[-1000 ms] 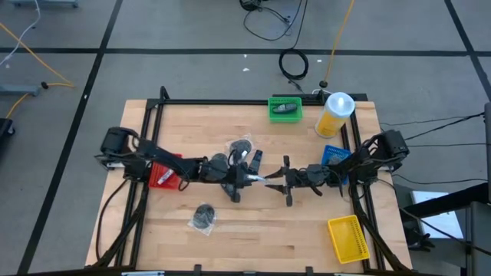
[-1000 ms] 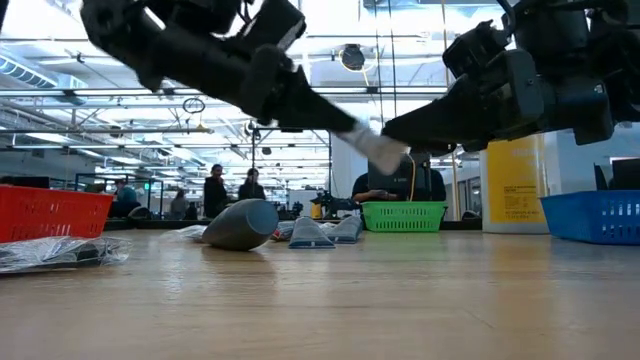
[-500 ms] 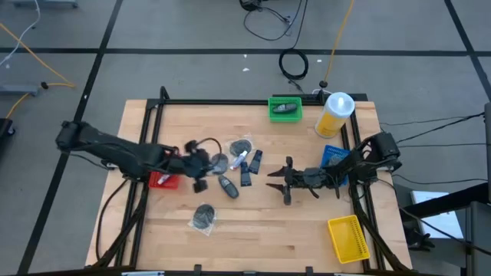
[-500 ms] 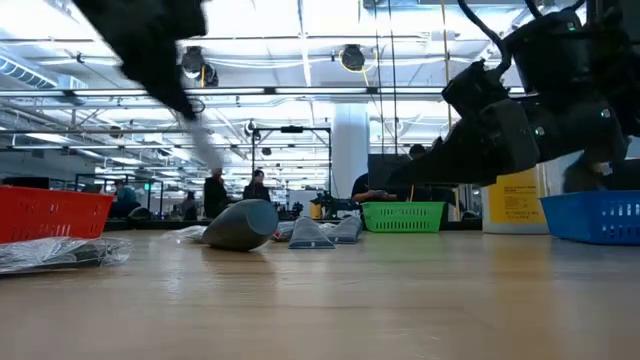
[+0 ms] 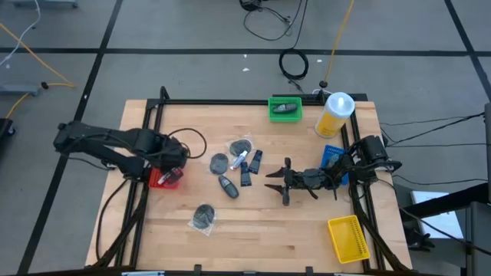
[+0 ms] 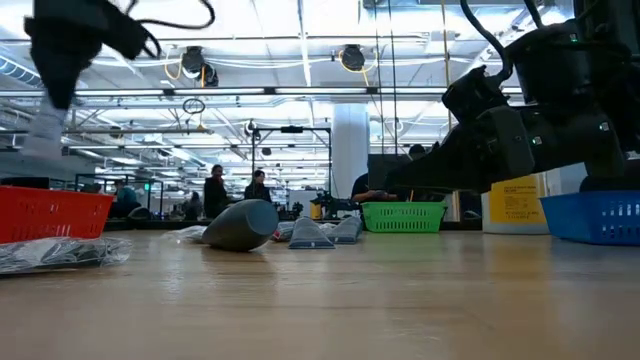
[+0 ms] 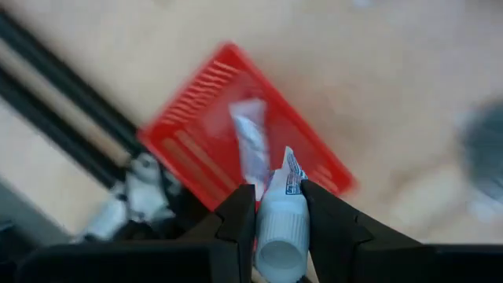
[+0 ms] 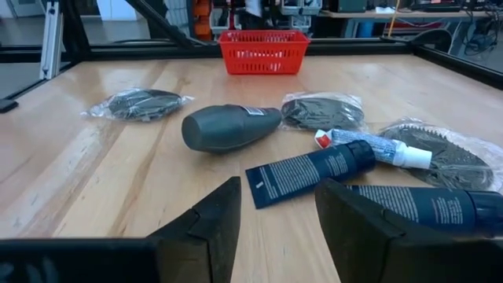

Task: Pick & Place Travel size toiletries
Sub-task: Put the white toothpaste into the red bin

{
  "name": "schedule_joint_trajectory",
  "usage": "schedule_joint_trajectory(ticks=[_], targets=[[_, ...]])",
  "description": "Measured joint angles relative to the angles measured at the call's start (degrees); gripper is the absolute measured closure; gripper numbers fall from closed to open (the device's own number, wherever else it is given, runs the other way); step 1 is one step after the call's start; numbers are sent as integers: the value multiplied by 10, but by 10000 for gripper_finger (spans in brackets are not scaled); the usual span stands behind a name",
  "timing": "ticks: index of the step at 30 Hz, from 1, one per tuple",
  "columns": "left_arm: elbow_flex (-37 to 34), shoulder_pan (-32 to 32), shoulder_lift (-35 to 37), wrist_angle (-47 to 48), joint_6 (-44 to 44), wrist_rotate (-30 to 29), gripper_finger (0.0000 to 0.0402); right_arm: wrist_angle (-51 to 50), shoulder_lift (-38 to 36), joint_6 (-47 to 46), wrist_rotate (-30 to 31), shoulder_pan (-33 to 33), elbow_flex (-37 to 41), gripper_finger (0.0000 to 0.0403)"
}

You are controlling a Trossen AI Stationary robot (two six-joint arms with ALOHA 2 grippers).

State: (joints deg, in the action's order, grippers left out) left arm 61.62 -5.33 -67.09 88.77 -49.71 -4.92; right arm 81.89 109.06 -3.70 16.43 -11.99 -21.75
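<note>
My left gripper [image 5: 175,159] [image 7: 279,206] hangs over the red basket [image 5: 164,179] [image 7: 236,134] at the table's left and is shut on a small white tube [image 7: 280,216]. Another pale tube [image 7: 250,141] lies inside that basket. My right gripper [image 5: 278,184] [image 8: 277,228] is open, low over the table right of centre, facing the pile. There lie two dark blue tubes [image 8: 310,173] [image 8: 424,204], a white tube with a red end [image 8: 377,145], a grey bottle [image 8: 228,127] and grey round packets [image 8: 137,104] [image 8: 322,112] [image 8: 440,153]. My left gripper pinches the white tube between its two fingers [image 7: 240,216], on the body just beyond the white cap [image 7: 275,248]. The fingers point down from above. The tube runs along them with its flat crimped end [image 7: 288,165] toward the basket, and it is lifted clear.
A green basket [image 5: 285,109] holding a dark item stands at the far edge beside a tall yellow bottle [image 5: 334,113]. A blue basket [image 5: 334,157] sits at the right edge, a yellow one [image 5: 347,238] at the near right. A black frame [image 5: 230,101] rims the table.
My left gripper has carried the white tube from the table's middle, right beside my right gripper, toward the table's left edge, and now hangs over the red basket. My right gripper has sunk a little toward the table.
</note>
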Motion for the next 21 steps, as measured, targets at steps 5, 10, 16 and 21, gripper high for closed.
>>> schedule_joint_trajectory(ticks=[5, 10, 16, 21], targets=[[-40, 18, -31, -1, 2, -86, 309, 0, 0, -1, 0, 0, 0, 246], [-103, 11, -46, -10, -67, -116, 309, -2, 0, -5, -2, 0, 0, 246], [-166, -51, -42, -58, -180, -145, 309, -11, 0, -5, -2, 0, 0, 245], [-170, -112, -42, -84, -237, -167, 309, -11, 0, -5, -2, 0, 0, 245]])
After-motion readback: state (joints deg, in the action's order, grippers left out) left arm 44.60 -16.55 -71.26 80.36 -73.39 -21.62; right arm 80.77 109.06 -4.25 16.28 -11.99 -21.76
